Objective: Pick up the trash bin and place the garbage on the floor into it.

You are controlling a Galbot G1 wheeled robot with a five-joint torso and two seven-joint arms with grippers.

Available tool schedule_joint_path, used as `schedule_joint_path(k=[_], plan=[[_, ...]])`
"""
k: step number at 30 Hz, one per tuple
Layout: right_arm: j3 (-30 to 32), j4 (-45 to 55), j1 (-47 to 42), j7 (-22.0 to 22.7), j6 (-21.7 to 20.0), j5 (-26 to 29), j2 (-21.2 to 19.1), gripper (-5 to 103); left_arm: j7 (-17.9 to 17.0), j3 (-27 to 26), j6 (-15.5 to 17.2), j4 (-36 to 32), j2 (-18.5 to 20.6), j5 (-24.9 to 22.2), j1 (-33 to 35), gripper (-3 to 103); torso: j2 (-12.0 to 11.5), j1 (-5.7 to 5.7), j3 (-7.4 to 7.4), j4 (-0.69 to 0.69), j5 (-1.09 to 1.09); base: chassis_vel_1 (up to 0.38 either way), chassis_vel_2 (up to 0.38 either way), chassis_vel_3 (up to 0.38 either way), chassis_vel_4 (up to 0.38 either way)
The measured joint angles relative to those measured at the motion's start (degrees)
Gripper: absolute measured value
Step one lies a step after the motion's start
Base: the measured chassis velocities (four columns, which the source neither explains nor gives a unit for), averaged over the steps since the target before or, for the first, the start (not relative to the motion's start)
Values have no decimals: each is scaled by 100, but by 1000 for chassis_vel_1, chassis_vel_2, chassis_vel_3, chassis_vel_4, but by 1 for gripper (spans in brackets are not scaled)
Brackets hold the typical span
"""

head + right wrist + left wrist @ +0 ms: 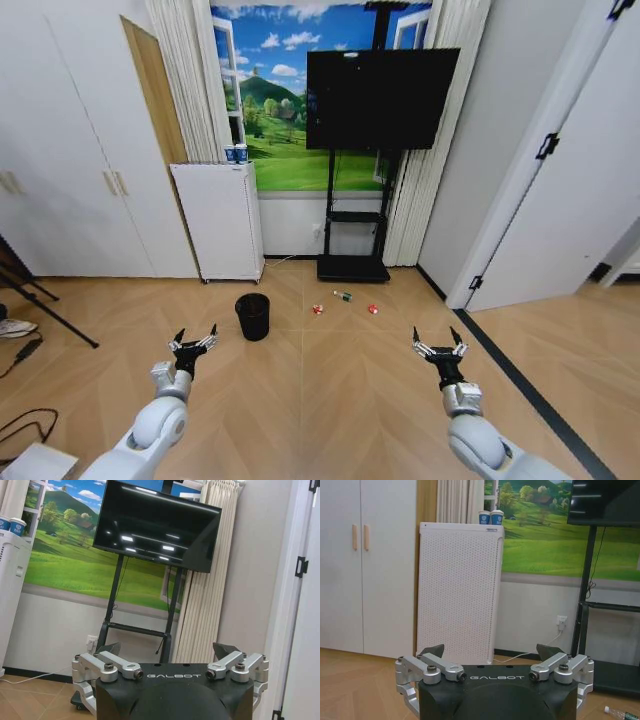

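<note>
So the trash bin (253,316) stands upright on the wood floor (330,390) out from the white perforated unit (218,222) by the back wall, ahead of the left gripper (194,343) and a bit toward the robot's centre, well apart from it but clearly closer to it than to the right gripper (439,347). The garbage lies loose on the floor to the bin's right, a red-white piece (318,309) nearest, then the small bottle (342,295) and another red piece (373,309) before the TV stand (354,266); whether anything is inside the bin I can't tell. Both grippers hang above the floor with fingers spread, holding nothing, so my read is the left arm takes the bin.
</note>
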Motion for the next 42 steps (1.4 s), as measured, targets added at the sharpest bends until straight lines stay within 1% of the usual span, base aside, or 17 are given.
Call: schedule_joint_path(k=[11,15,17,18,20,21,22,24,26,27,29,30,33,34,36,40,42], plan=[[-75,-2,33,3,4,-3,60,100,-12,24,-5,-2,-25,-112,11,100,1,0,-1,-2,-4,-316,313,315,-306],[-94,-13,48,4,4,-2,74,100,-21,51,-6,-29,-35,-211,1,100,0,2,0,-1,2,-362,372,368,-379],[-95,-32,51,4,7,-8,75,100,-31,66,-7,-28,-36,-214,-13,100,0,1,-1,-3,-7,-384,383,349,-393],[-98,-49,52,1,9,-15,81,100,-50,71,-7,-27,-35,-215,-19,100,-2,5,2,1,7,-321,396,287,-394],[-98,-56,52,1,10,-17,86,100,-47,77,-7,-27,-36,-216,-23,100,-1,2,0,-3,4,-297,422,287,-413],[-97,-57,51,1,11,-25,93,100,-52,84,-7,-27,-40,-215,-24,100,1,-1,-2,-3,-6,-297,410,293,-413],[-102,-68,48,4,11,-40,112,100,-63,96,-4,-25,-49,-217,-23,100,-1,2,1,1,0,-240,410,236,-412],[-105,-75,45,11,11,-50,131,100,-71,99,-4,-27,-59,-217,-22,100,-1,1,0,-2,4,-231,427,236,-439],[-105,-76,42,19,11,-55,138,100,-72,105,-4,-31,-68,-218,-18,100,0,0,-1,-5,-3,-213,453,227,-474],[-105,-83,26,20,16,-58,150,100,-81,123,-2,-34,-95,-213,0,100,-2,2,0,0,1,-203,509,189,-482],[-105,-89,15,20,22,-70,156,100,-81,130,-2,-38,-114,-198,11,100,1,-1,-2,-3,-3,-181,523,180,-491],[-103,-98,9,21,34,-80,168,100,-80,140,-2,-40,-134,-182,24,100,0,0,0,2,0,-124,537,123,-501],[-104,-100,4,27,50,-90,190,100,-90,140,-2,-44,-148,-164,39,100,0,0,-1,-1,2,-120,530,123,-510],[-96,-100,6,46,72,-101,205,100,-91,141,-2,-47,-158,-149,54,100,1,-1,-1,0,-5,-102,550,109,-514],[-96,-105,5,53,103,-105,217,100,-96,141,-2,-47,-163,-141,67,100,0,0,0,0,3,-102,558,118,-543],[-66,-152,-13,50,157,-111,217,100,-106,135,-2,-48,-184,-109,86,100,-2,5,2,1,-7,-140,444,125,-440],[-51,-187,-31,44,184,-122,217,100,-108,125,-4,-49,-196,-93,99,100,-1,2,0,1,6,-138,140,140,-136]])
